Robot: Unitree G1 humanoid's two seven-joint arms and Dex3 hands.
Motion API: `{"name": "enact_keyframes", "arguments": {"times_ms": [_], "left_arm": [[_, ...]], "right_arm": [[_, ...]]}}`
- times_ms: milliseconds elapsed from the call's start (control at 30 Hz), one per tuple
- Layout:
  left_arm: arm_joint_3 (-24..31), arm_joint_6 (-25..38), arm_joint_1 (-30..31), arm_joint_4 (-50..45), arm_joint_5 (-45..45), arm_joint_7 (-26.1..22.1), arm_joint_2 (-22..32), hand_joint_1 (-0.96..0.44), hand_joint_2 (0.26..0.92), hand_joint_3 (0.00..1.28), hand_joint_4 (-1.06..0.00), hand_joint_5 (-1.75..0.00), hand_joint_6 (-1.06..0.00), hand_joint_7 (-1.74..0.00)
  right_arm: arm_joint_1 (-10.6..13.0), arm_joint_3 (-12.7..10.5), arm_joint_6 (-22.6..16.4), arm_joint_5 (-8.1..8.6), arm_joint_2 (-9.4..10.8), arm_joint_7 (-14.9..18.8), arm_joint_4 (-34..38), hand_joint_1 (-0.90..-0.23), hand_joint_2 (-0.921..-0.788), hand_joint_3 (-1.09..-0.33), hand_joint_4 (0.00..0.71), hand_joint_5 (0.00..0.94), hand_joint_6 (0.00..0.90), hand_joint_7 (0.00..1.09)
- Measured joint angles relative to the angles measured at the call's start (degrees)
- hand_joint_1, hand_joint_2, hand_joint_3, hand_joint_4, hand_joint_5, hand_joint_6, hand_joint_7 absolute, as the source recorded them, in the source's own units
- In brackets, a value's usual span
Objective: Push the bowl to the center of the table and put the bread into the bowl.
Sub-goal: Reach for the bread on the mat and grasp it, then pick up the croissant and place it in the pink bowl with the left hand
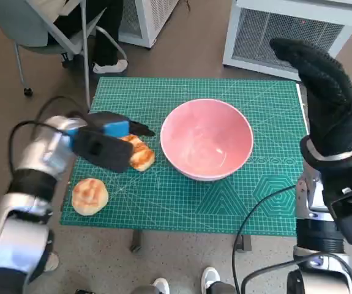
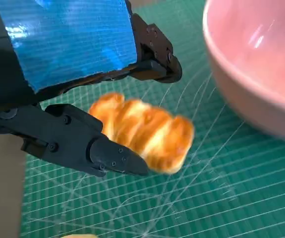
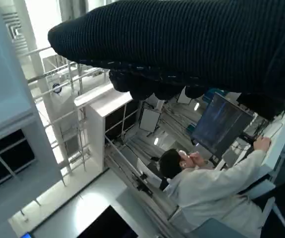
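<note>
The pink bowl seems already near the table's middle, so the step in hand is taking the bread; the twisted bread lies on the green mat, just beside the bowl; the left hand has its fingers apart at the bread, and I cannot tell if they touch it; next it must close, lift, and carry it over the bowl's rim; the right hand is raised beside the bowl, holding nothing.

**Bread below the left hand**

A golden bread is seen lying on the green cutting mat, below the black fingers of the left hand. The pink bowl is seen near it.
</note>
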Motion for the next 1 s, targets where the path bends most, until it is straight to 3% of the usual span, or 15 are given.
{"name": "enact_keyframes", "arguments": {"times_ms": [167, 267, 433, 500, 533, 600, 700, 1000], "left_arm": [[-2.95, 3.22, -1.52, 2.73, 3.10, 1.15, -2.88, -0.13, 0.782, 0.00, -0.35, -0.01, -0.52, -0.09], [-4.50, 5.01, -2.06, 3.99, 4.60, 2.17, -4.25, -0.12, 0.788, 0.00, -0.50, -0.06, -0.58, -0.10], [-6.30, 6.40, -2.96, 5.51, 6.17, 3.31, -5.68, -0.08, 0.824, 0.02, -0.66, -0.12, -0.70, -0.15], [-6.93, 6.54, -3.20, 5.97, 6.64, 3.72, -5.86, -0.18, 0.859, 0.06, -0.72, -0.16, -0.67, -0.56], [-7.12, 6.54, -3.33, 6.19, 6.77, 3.87, -5.90, -0.14, 0.889, 0.09, -0.68, -0.58, -0.64, -0.88], [-7.40, 6.48, -3.56, 6.44, 6.85, 4.28, -5.90, -0.07, 0.905, 0.10, -0.64, -0.91, -0.63, -1.03], [-7.43, 5.72, -3.78, 6.52, 6.82, 4.87, -5.64, -0.02, 0.915, 0.08, -0.64, -1.09, -0.65, -1.13], [-4.07, 1.74, -4.26, 5.99, 3.58, 3.79, -2.34, 0.00, 0.920, 0.06, -0.67, -1.12, -0.67, -1.18]], "right_arm": [[0.56, -0.05, 0.40, -1.45, -0.09, -1.09, -1.06, -0.596, -0.921, -0.734, 0.296, 0.007, 0.037, 0.58], [1.07, -0.04, 0.67, -1.60, -0.09, -1.64, -1.67, -0.596, -0.921, -0.737, 0.296, 0.006, 0.034, 0.59], [1.90, -0.03, 1.11, -1.64, -0.09, -2.23, -2.27, -0.596, -0.921, -0.738, 0.291, 0.004, 0.028, 0.60], [2.06, -0.02, 1.15, -1.64, -0.10, -2.35, -2.40, -0.596, -0.921, -0.739, 0.289, 0.003, 0.026, 0.60], [2.12, -0.02, 1.15, -1.63, -0.11, -2.40, -2.48, -0.597, -0.921, -0.739, 0.287, 0.001, 0.022, 0.60], [2.27, -0.02, 1.15, -1.62, -0.15, -2.45, -2.69, -0.599, -0.921, -0.739, 0.284, 0.001, 0.018, 0.60], [2.54, -0.02, 1.14, -1.62, -0.18, -2.57, -3.05, -0.599, -0.921, -0.739, 0.281, 0.000, 0.013, 0.61], [3.21, -0.03, 1.14, -1.55, -0.31, -2.70, -3.18, -0.597, -0.921, -0.738, 0.279, 0.000, 0.006, 0.61]]}}
